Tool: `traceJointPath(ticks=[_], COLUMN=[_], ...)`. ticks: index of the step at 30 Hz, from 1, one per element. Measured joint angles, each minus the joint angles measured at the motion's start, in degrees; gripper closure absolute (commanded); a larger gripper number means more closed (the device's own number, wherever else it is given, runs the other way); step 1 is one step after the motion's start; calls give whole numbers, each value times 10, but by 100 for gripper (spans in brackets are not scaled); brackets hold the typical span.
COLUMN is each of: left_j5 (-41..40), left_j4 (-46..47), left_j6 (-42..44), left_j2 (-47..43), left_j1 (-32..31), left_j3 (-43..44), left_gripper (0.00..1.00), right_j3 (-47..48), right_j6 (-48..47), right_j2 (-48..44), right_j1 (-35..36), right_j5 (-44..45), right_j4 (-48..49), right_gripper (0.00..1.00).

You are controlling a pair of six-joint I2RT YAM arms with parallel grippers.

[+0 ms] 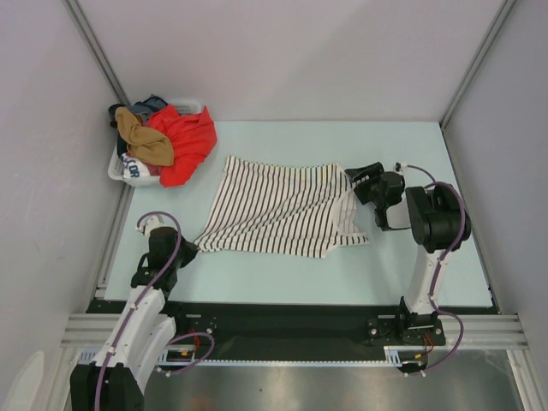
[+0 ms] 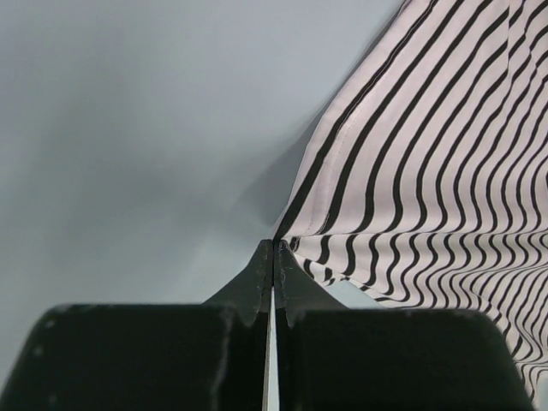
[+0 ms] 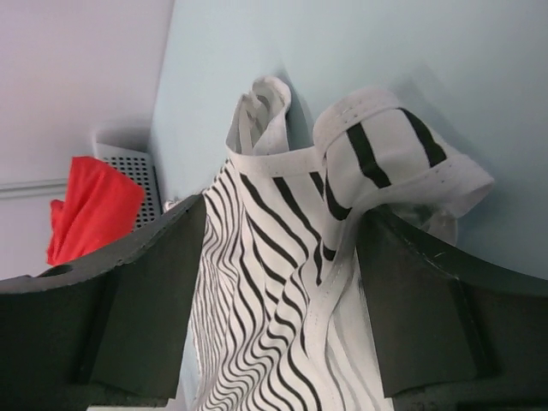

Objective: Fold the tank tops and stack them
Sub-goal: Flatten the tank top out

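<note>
The white tank top with thin black stripes lies spread flat on the pale table. My left gripper is at its near-left corner. In the left wrist view that gripper is shut, with the striped corner pinched at its tips and the cloth rising away taut. My right gripper is at the top's far-right strap end. Its jaws stand open on either side of the bunched straps. The tan-brown tank top is heaped in the basket.
The white laundry basket stands at the table's back-left corner, with a red garment spilling over its side. Basket and red cloth also show in the right wrist view. Grey walls close in left, right and behind.
</note>
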Motion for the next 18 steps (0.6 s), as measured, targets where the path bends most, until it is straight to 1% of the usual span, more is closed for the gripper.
traceJointPath(ticks=[4,9,18], left_j5=[0,-3,-4], left_j4=[0,0,0], left_j6=[1,4,3], left_j2=[2,1,1], left_j1=[0,0,1], left_j3=[0,0,0], left_gripper=[100,100,100], right_j3=[-1,-8,-12], right_j6=[34,42,50], right_j2=[32,38,46], right_j1=[0,-7,-74], right_j5=[11,29,37], right_j4=[65,99,127], right_gripper=[27,25,25])
